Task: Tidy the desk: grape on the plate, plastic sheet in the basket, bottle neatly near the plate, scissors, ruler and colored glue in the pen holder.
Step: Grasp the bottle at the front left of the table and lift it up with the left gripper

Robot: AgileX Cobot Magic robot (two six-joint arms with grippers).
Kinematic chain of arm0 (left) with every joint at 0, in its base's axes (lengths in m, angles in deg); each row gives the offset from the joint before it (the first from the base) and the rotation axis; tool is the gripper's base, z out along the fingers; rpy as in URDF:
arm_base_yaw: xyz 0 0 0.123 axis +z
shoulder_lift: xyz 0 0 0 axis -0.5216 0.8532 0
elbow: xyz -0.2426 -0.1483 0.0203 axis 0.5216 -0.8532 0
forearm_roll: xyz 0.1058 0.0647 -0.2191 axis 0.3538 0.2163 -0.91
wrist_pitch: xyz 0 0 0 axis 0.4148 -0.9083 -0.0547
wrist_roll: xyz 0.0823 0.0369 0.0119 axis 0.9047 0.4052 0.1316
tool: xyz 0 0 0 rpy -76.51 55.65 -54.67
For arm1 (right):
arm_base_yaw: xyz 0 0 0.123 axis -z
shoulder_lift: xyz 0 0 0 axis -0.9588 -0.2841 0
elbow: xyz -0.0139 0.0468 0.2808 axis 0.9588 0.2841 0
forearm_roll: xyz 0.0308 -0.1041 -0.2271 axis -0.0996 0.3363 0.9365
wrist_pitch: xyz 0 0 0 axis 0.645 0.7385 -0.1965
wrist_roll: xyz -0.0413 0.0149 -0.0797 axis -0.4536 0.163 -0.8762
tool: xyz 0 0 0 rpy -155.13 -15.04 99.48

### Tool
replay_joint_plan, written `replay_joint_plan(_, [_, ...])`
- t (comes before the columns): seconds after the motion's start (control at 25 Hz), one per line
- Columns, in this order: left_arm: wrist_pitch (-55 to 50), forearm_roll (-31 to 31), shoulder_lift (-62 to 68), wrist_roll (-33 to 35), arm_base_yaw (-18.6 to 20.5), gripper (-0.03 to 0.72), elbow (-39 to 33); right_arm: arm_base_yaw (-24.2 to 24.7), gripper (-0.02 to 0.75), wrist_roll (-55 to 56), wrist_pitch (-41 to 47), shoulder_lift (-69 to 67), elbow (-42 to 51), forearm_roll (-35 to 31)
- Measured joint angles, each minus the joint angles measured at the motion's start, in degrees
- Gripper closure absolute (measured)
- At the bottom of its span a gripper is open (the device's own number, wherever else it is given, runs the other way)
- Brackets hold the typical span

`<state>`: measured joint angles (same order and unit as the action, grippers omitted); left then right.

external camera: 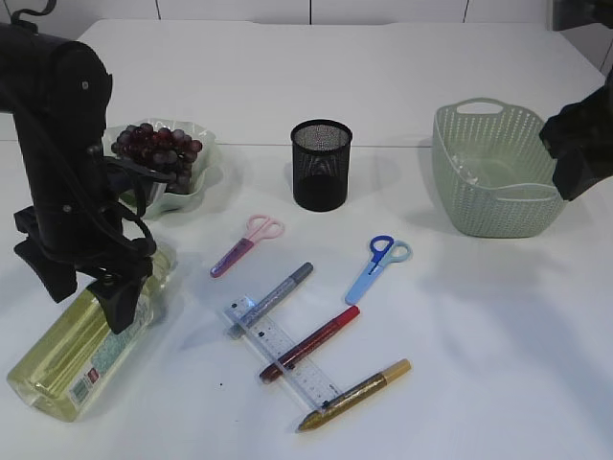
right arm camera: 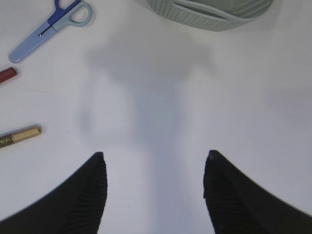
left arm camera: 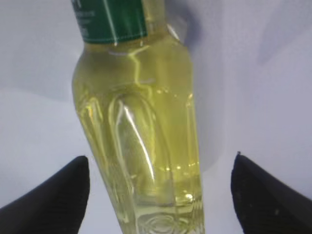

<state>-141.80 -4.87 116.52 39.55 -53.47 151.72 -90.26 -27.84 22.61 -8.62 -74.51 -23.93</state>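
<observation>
Lying flat, one bottle (external camera: 81,350) between wide-open left gripper (left arm camera: 161,195), two scissors (external camera: 379,267), three glue pens (external camera: 308,343), right gripper (right arm camera: 155,190) open, empty.

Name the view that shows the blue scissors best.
The exterior view: the blue scissors lie whole on the table. The right wrist view cuts off part of the handles at its top edge. The left wrist view shows none of them.

Glossy clear plastic bottle (left arm camera: 141,131), black wire-mesh pen holder (external camera: 321,164), matt woven-look plastic basket (external camera: 498,206)
</observation>
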Motion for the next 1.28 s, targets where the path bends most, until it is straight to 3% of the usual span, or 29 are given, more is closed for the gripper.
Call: replay_joint_plan(1.28, [5.1, 0.2, 2.3, -0.1, 0.1, 0.041, -4.1, 0.0, 0.248, 0.0, 0.0, 0.0, 0.0, 0.0])
